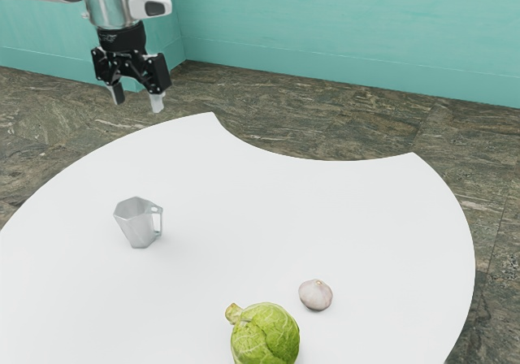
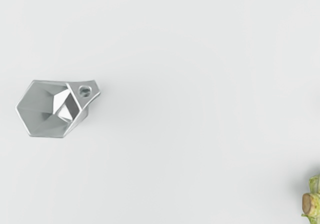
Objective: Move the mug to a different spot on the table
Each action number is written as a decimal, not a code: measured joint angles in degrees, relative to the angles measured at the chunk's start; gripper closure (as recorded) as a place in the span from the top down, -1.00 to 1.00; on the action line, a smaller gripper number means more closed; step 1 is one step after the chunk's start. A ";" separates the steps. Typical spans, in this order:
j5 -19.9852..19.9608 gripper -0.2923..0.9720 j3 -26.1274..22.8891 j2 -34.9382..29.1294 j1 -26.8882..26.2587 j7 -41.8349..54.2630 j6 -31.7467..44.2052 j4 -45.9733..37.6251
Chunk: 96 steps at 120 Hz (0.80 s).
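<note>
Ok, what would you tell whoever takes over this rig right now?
The gripper hangs high above the table's far edge, fingers open and empty.
The mug stands upright on the table, toward the exterior view's left, untouched.
The cabbage and the garlic lie apart from it, near the front edge.
Done: nothing yet.
Left: descend, grasp the mug, and set it on another bare spot.

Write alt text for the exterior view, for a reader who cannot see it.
A grey mug stands upright on a white table, handle toward the exterior view's right, while the open gripper hangs in the air at the upper left, touching nothing. A cabbage and a garlic lie near the front edge, apart from each other.
</note>
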 joint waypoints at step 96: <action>3.88 0.53 15.97 13.75 -4.95 2.84 8.73 17.55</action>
